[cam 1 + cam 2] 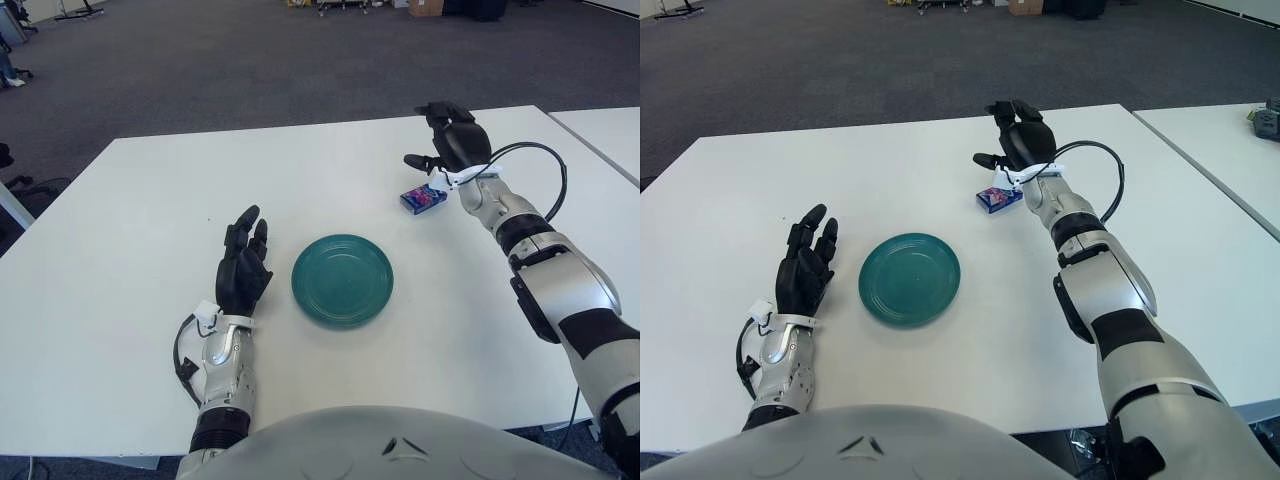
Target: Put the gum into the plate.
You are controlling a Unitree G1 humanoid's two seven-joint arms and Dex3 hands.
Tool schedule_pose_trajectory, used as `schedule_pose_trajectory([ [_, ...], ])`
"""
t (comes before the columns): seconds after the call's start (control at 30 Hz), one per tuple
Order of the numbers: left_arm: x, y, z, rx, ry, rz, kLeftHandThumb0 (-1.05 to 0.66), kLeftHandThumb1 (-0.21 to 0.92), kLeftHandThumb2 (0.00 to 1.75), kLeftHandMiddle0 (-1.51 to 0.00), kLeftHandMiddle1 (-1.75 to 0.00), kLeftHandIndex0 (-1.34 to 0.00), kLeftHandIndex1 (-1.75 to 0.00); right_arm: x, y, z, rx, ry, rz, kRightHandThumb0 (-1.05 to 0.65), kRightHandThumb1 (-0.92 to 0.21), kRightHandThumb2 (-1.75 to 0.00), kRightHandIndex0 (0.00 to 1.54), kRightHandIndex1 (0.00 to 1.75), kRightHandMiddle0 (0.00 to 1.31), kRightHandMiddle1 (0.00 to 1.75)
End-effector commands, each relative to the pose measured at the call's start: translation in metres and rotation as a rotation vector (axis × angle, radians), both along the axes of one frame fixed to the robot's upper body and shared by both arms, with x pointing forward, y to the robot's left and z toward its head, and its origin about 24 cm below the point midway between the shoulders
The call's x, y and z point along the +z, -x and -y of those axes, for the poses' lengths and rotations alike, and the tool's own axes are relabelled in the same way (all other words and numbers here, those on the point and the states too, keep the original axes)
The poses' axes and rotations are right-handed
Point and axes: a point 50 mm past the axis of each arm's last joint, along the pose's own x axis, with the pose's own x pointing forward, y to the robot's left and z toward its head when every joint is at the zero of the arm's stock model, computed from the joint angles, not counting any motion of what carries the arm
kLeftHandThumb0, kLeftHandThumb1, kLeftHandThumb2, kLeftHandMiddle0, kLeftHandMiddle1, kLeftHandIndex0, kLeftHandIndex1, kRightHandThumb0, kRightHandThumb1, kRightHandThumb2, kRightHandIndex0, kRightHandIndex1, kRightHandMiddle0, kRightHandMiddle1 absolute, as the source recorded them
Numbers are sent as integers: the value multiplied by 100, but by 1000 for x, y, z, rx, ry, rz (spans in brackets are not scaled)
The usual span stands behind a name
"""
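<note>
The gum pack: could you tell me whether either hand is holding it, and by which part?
Nothing is held. The gum pack lies on the table; the right hand hovers open beyond it, the left hand beside the plate.

Bright, even overhead light, soft faint shadows under the plate [342, 279], sharp focus, no glare.

Beyond my fingers a white table [130, 230] meets dark grey carpet [250, 60], a second white table [610, 130] standing off to my right.
</note>
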Motion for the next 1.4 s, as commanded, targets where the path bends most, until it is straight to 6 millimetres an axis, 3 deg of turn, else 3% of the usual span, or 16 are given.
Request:
schedule_pose_trajectory([
  [0.0, -34, 28, 21, 32, 100, -162, -98, 92, 91, -23, -1, 0, -63, -4, 0, -4, 8, 22, -36, -77, -92, -68, 22, 1, 0, 67],
  [0.53, -31, 25, 22, 9, 99, -147, -102, 92, 93, -22, 0, 0, -59, -54, 22, 6, 12, 131, -296, -85, -92, -70, 28, 2, 0, 60],
  [0.93, -28, 24, 26, 7, 79, -142, -101, 92, 90, -22, 0, 0, -59, -74, 32, 4, 30, 231, -405, -84, -92, -74, 23, 0, 0, 50],
  [1.37, -31, 26, 24, 17, 70, -159, -98, 92, 90, -21, 0, 0, -61, -83, 34, 14, -6, 347, -524, -80, -92, -75, 24, 1, 0, 40],
])
